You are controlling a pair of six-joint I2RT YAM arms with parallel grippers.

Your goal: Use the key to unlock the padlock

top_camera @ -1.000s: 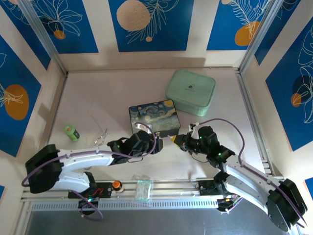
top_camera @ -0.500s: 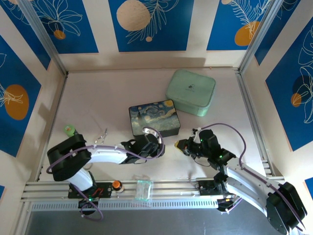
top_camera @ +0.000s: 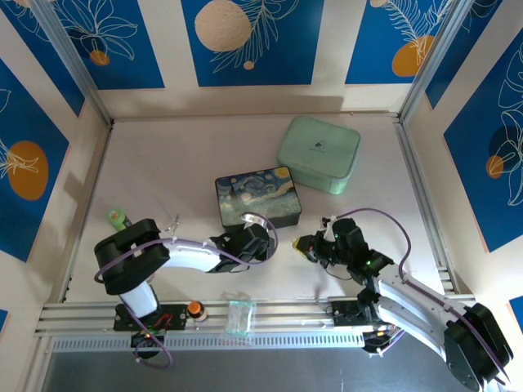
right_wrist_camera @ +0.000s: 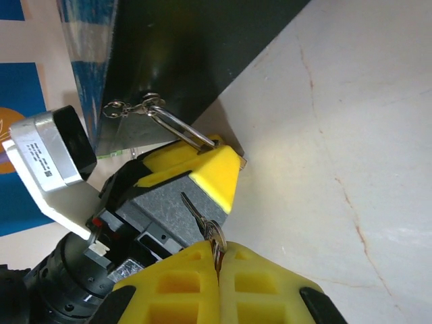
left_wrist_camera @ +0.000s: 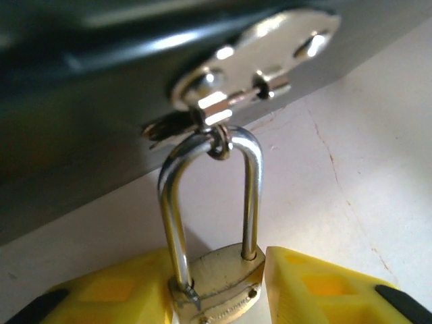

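Note:
The small brass padlock point(left_wrist_camera: 217, 282) hangs by its silver shackle point(left_wrist_camera: 251, 189) from the clasp ring point(left_wrist_camera: 217, 143) on the front of the painted box point(top_camera: 257, 196). My left gripper point(left_wrist_camera: 216, 297) is closing on the padlock's body, a yellow finger point(left_wrist_camera: 317, 287) at each side. In the top view that gripper point(top_camera: 263, 243) sits at the box's front edge. My right gripper point(right_wrist_camera: 218, 260) is shut on the key point(right_wrist_camera: 202, 219), whose thin blade points up towards the left gripper's finger point(right_wrist_camera: 212, 172). The padlock's shackle point(right_wrist_camera: 181, 128) shows beyond it. The right gripper point(top_camera: 304, 247) is just right of the left one.
A mint-green lidded box point(top_camera: 319, 153) stands behind and right of the painted box. A small green bottle point(top_camera: 119, 217) and a wire ring point(top_camera: 170, 224) lie at the left. An orange knob point(top_camera: 194, 309) and a clear packet point(top_camera: 239, 317) sit on the front rail.
The left jaws have partly closed around the padlock's body and the left arm's elbow has swung inward. The right gripper with the key has drifted slightly towards the front rail and right.

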